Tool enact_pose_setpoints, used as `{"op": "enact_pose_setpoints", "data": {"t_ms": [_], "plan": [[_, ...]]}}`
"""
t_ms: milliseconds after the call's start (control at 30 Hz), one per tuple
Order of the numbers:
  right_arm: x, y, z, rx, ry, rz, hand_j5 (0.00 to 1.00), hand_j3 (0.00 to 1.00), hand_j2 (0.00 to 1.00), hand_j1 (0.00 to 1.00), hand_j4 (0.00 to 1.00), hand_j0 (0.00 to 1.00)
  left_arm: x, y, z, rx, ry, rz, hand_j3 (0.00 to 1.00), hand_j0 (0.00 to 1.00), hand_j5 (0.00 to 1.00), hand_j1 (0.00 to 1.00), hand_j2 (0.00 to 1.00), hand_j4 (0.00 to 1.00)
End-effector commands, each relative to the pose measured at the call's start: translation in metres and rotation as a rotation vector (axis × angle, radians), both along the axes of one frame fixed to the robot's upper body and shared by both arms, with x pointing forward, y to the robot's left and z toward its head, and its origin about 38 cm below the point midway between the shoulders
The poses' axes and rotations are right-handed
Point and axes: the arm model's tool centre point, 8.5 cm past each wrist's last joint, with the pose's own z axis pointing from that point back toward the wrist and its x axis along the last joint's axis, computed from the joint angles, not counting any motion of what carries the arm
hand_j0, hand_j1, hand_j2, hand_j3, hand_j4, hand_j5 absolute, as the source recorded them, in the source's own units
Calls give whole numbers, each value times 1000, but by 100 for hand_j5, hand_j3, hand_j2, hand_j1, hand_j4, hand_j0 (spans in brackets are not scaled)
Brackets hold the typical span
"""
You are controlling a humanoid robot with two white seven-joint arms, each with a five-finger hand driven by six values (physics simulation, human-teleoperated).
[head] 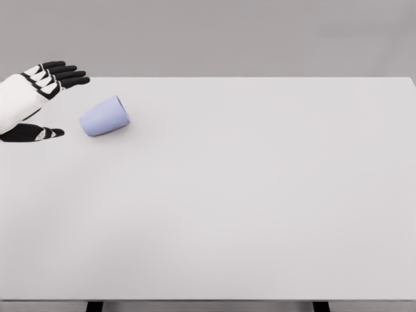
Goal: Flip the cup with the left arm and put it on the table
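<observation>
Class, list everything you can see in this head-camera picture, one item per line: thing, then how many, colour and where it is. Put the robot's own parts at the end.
cup: one, pale lavender-blue, lying on its side on the table's far left, apart from the hand.
table: one, white top filling most of the view; dark legs just show at the bottom edge.
background: one plain grey wall or backdrop behind the table's far edge.
left hand: one, white with black fingers, coming in from the left edge, fingers spread open, holding nothing, just left of the cup.
right hand: none in view.
</observation>
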Motion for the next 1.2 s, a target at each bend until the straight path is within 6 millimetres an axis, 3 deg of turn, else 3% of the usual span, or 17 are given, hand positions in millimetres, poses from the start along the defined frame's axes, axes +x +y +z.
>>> {"op": "enact_pose_setpoints", "data": {"t_ms": [0, 733, 933, 1067, 1167], "plan": [[0, 0, 0, 0, 0, 2, 100, 100, 100, 100, 100, 100, 0, -1, -1, -6, 5, -1, 100, 100, 100, 100, 100, 100], [-1, 0, 0, 1, 2, -3, 100, 100, 100, 100, 100, 100, 1, 0, -2, 25, -3, 5, 100, 100, 100, 100, 100, 100], [-1, 0, 0, 1, 1, -3, 100, 100, 100, 100, 100, 100, -2, -5, -22, 54, 68, -17, 100, 100, 100, 100, 100, 100], [-1, 0, 0, 1, 2, -3, 100, 100, 100, 100, 100, 100, -4, 4, -25, 105, 105, -14, 100, 100, 100, 100, 100, 100], [-2, 0, 0, 0, 3, -3, 100, 100, 100, 100, 100, 100, -6, 17, -14, 167, 112, -2, 100, 100, 100, 100, 100, 100]]}}
